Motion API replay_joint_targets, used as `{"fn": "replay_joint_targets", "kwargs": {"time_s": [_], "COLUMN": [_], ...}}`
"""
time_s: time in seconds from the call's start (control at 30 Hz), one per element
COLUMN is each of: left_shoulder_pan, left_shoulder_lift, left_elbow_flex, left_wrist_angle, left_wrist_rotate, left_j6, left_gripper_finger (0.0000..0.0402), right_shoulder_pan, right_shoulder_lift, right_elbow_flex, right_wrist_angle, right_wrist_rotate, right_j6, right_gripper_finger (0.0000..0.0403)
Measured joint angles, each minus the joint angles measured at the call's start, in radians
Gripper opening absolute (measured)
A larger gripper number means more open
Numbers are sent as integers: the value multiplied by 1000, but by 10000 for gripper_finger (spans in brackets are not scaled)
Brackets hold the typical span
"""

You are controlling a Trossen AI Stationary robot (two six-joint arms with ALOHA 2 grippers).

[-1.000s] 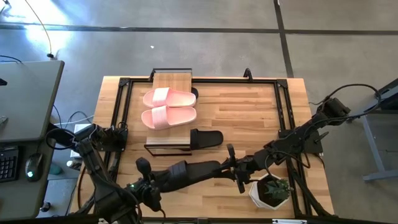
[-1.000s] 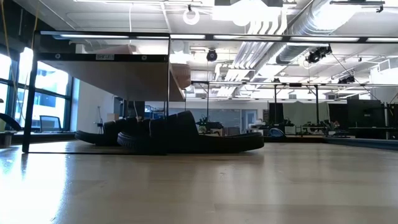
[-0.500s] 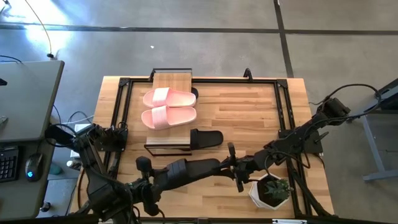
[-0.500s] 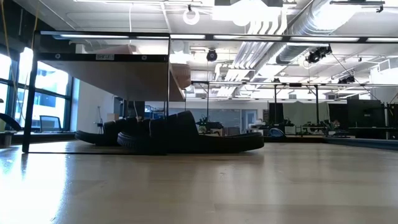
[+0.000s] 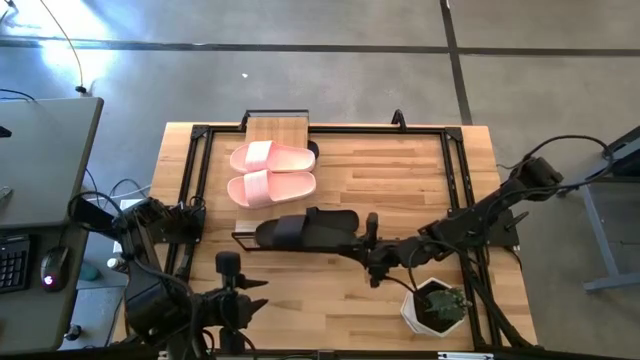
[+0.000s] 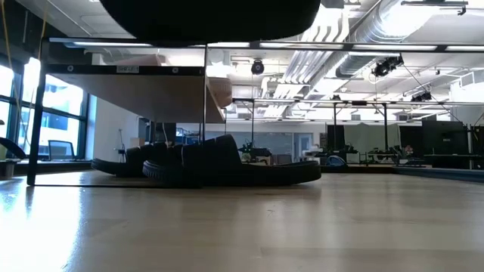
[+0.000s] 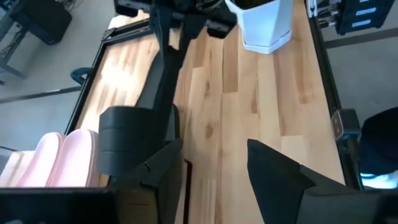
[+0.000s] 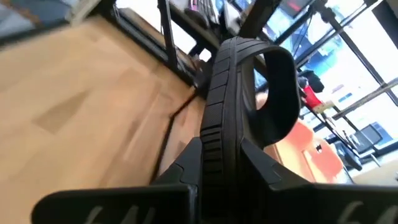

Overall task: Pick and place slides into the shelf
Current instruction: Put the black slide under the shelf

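right claw clamps black slide | left claw released | shelf: pink pair

You've got grey concrete floor around the worktop, a desk beside it, ceiling ducts and windows behind.

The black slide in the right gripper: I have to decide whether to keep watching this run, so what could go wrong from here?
1. The right gripper pinches the black slide by one end only, so the long free end could sag or twist loose.
2. The slide hangs over the shelf edge and another black slide; lowering it may knock either.
3. The pink slides take up the middle of the plank, leaving only a little room at either end.
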Motion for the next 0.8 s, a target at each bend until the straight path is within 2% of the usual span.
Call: {"fn": "replay_joint_targets", "kwargs": {"time_s": [0.2,0.33,0.43,0.6,0.8], "left_shoulder_pan": [-3,-3,-2,-3,-2], "left_shoulder_lift": [-2,-2,-2,-2,-2], "left_elbow_flex": [4,4,4,4,4], "left_wrist_angle": [-2,-4,-4,-4,-4], "left_wrist_rotate": [8,7,5,-1,-17], "left_j6": [16,17,17,19,67], "left_gripper_finger": [145,138,134,125,115], "right_shoulder_pan": [-16,22,64,85,15], "right_shoulder_lift": [-53,-143,-216,-343,-437], "right_elbow_flex": [0,0,0,2,2], "right_wrist_angle": [-103,-126,-165,-438,-710], "right_wrist_rotate": [55,67,116,245,246], "right_j6": [-20,-35,-70,-5,18], "right_gripper_finger": [37,37,37,37,37]}}
